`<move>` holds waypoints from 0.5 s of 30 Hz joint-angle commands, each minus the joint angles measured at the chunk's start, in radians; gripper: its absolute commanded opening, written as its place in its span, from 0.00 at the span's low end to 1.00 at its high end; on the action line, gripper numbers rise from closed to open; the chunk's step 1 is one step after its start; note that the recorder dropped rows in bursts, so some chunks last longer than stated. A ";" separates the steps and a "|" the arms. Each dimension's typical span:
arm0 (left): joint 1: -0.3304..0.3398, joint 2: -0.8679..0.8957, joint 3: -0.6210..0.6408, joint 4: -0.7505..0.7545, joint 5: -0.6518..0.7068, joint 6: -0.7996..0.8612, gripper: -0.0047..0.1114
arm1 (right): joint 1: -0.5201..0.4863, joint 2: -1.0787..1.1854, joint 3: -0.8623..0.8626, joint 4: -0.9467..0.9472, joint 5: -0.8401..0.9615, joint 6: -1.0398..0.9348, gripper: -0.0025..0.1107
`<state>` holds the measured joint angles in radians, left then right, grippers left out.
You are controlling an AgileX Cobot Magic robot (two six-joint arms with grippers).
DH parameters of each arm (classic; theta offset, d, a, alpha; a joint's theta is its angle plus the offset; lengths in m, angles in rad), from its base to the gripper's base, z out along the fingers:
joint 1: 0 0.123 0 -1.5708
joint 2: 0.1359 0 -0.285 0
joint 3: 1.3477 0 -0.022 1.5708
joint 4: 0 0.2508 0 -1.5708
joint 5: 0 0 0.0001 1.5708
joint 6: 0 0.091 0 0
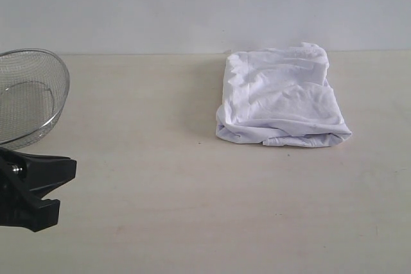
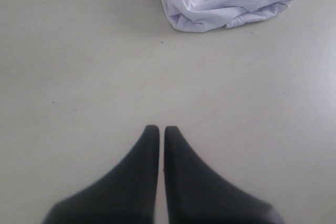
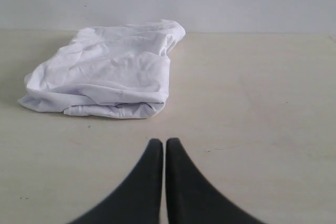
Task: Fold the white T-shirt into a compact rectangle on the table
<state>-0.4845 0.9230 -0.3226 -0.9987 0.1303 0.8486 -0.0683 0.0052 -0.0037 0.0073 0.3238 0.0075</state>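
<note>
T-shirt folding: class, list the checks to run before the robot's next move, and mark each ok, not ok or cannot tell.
1. T-shirt folded into a compact bundle: ok, though the near edge is rumpled.
2. T-shirt resting on the table: ok.
3. Left gripper shut, empty, apart from the T-shirt: ok.
4. Right gripper shut, empty, apart from the T-shirt: ok.
5. Basket apart from the T-shirt: ok.
6. Layers underneath lying flat: cannot tell.

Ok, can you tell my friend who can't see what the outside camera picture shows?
A white T-shirt lies folded into a wrinkly, roughly rectangular bundle on the pale table, right of the middle. A round wire-mesh basket sits at the left edge, with a black part of the robot's left arm poking in below it.
</note>
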 commanded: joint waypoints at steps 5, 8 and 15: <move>0.002 -0.008 0.003 -0.006 -0.006 0.004 0.08 | -0.003 -0.005 0.004 -0.014 0.001 0.002 0.02; 0.002 -0.008 0.003 -0.006 -0.006 0.004 0.08 | -0.003 -0.005 0.004 -0.014 0.001 0.006 0.02; 0.002 -0.008 0.003 -0.006 -0.006 0.004 0.08 | -0.003 -0.005 0.004 -0.014 0.001 0.006 0.02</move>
<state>-0.4845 0.9230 -0.3226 -0.9987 0.1303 0.8486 -0.0683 0.0052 -0.0037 0.0000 0.3296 0.0114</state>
